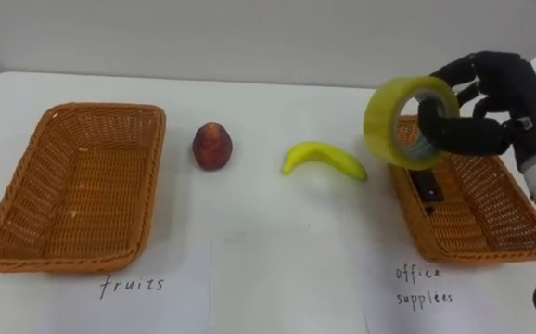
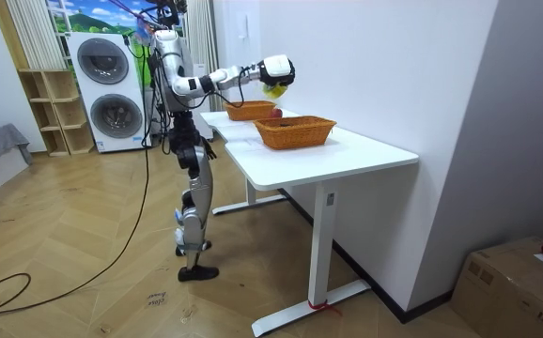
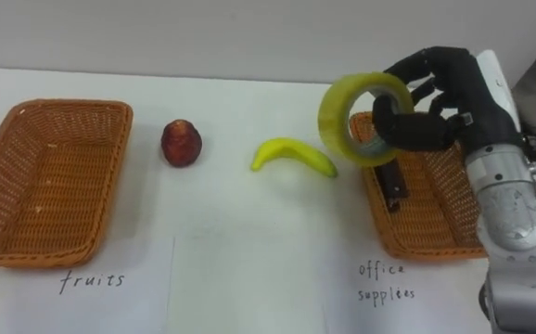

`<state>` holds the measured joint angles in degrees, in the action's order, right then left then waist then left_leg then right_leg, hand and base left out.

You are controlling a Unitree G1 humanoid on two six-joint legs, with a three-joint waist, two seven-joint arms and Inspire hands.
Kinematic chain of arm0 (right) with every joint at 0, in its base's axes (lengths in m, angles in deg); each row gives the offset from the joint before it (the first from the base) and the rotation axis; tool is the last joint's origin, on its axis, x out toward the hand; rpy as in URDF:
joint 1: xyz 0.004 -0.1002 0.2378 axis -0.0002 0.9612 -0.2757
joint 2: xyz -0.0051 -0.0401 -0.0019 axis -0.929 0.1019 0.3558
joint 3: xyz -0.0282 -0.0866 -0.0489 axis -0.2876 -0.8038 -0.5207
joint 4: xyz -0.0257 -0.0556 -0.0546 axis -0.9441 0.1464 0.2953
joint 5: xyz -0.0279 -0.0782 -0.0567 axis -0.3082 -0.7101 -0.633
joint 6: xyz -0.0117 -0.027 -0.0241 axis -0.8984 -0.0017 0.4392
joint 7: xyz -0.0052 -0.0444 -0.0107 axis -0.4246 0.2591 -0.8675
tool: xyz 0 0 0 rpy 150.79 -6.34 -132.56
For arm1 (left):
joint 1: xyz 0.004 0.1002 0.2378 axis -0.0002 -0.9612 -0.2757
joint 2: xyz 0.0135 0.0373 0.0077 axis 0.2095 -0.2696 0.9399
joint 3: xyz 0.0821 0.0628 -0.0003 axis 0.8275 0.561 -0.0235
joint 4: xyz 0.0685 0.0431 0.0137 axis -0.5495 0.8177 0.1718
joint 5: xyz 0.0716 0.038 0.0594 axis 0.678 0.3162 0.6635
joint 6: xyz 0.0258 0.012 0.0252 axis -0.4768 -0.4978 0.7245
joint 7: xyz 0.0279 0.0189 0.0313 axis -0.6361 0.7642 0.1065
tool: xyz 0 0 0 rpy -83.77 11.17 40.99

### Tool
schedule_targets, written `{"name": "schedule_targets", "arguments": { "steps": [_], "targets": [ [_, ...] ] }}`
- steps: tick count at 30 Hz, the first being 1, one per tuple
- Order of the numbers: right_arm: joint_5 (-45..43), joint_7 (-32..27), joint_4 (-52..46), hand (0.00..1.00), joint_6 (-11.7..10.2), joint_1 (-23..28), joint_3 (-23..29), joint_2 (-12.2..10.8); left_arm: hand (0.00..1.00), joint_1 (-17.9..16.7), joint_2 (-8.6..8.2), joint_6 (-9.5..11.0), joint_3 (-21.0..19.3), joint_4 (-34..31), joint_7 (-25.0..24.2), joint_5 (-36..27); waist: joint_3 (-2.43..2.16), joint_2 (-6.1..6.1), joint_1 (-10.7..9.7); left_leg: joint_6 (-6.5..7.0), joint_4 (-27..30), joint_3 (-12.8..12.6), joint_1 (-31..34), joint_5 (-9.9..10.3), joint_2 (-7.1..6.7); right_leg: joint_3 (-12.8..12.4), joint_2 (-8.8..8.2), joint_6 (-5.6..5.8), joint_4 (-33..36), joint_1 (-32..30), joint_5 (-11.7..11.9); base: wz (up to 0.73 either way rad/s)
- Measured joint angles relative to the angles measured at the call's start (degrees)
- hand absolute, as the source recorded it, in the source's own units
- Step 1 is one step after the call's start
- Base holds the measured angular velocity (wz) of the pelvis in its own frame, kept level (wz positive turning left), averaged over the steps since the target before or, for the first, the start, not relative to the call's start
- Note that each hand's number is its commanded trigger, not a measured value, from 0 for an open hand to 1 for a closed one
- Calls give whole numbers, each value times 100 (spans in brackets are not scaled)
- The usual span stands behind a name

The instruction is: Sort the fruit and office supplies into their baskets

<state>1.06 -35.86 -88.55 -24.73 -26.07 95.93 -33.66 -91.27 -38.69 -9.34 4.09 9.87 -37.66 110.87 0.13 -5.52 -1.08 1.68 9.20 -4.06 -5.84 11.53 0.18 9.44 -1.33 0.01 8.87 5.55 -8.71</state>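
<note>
White counter [image 1: 249, 111] has two handwritten labels along its near edge, one at the left [image 1: 132, 285] and one at the right [image 1: 423, 286]. In the room view's left background: two stacked washing machines [image 2: 112, 89], a wooden shelf [image 2: 44, 113] just beside them, a curtain [image 2: 32, 33] above the shelf and a landscape picture [image 2: 102, 17] over the machines. Cardboard box [image 2: 511, 282] sits on the wood floor [image 2: 84, 282] at the room view's lower right, well apart from the counter.
</note>
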Motion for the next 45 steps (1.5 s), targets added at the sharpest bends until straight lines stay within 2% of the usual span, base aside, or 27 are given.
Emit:
{"name": "schedule_targets", "arguments": {
  "steps": [5, 13, 16, 22, 32, 44, 45],
  "targets": [
    [204, -63, 153, 100, 0, 259, 53, 3, 0, -103, 10, 0, -2, -2, 2, -2, 21, 36, -25, -13, -22, -25, -70, 21, 18, -76, 27, 0, -3, 57, 0, -4],
    [199, -172, 375, 100, 0, 497, 265, 10, 0, -216, 8, -1, -8, 14, 10, 0, -2, 91, -104, -16, -56, -86, -78, 22, 4, -145, 45, -2, 5, 29, 1, -4],
    [155, -279, 460, 100, 0, 498, 352, 110, 0, -241, 8, -1, -38, 59, 10, 0, -11, 74, -164, -16, -58, -103, -79, 22, 3, -162, 47, -2, 5, 28, 1, 0],
    [81, -328, 459, 100, 0, 587, 485, 114, 0, -215, 20, -2, -93, 82, 0, 0, -30, 38, -195, -17, -59, -145, -80, 23, 7, -197, 53, -2, 4, 14, 1, -1],
    [-234, -292, 459, 100, 0, 779, 496, 115, 0, -248, 17, 5, -180, -224, -3, 9, -16, 19, -173, -18, -73, -203, -74, 25, 15, -280, 64, -3, 87, -71, 1, -3],
    [-297, -285, 465, 100, 2, 1016, 503, 112, 0, -266, 28, 4, -353, -231, 5, 14, -12, 26, -159, -15, -89, -225, -68, 27, 9, -296, 62, -3, 86, -95, 1, -1],
    [-297, -285, 465, 88, 2, 1016, 503, 112, 0, -265, 28, 4, -359, -233, 7, 14, -12, 26, -159, -15, -89, -225, -69, 27, 9, -296, 62, -3, 86, -94, 1, 0]
  ]
}}
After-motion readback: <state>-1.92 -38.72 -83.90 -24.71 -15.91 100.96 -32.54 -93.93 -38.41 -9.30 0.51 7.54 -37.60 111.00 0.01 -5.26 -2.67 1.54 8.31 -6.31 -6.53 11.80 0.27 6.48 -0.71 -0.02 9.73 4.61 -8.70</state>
